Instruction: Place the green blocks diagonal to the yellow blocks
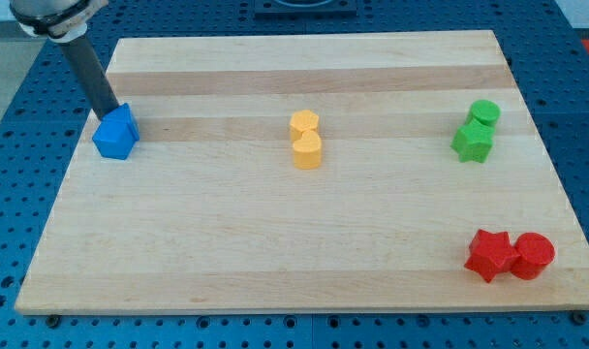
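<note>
Two green blocks stand at the view's right: a green cylinder (485,112) and, just below it and touching, a green star-like block (472,142). Two yellow blocks stand touching at the board's middle: a yellow hexagonal block (303,123) above a yellow heart (307,150). My tip (108,115) is at the view's upper left, touching the top left of two blue blocks (115,133), far from the green and yellow blocks.
A red star (490,255) and a red cylinder (532,256) sit touching at the view's lower right. The wooden board (275,262) lies on a blue perforated table. The blue blocks are close to the board's left edge.
</note>
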Tool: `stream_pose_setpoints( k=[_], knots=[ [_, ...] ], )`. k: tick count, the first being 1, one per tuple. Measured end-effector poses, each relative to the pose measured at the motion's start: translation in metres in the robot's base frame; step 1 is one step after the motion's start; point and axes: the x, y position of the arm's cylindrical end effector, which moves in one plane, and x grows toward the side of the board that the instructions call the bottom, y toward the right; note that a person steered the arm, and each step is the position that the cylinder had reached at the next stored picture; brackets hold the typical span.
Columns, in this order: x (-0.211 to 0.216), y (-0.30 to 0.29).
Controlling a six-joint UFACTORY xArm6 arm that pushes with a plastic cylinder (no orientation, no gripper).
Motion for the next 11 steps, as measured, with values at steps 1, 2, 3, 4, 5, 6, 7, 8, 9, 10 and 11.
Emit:
stream_pose_setpoints(
  k=[1, 2, 3, 4, 5, 6, 7, 8, 9, 10, 11],
  knots=[
    [-0.027, 0.013],
    [-0.044, 0.061],
    [-0.080, 0.157],
    [-0.092, 0.261],
    [-0.092, 0.371],
    [-0.089, 0.462],
    [-0.077, 0.537],
    [-0.044, 0.582],
    [0.015, 0.581],
    [0.042, 0.537],
    [0.026, 0.524]
  ],
)
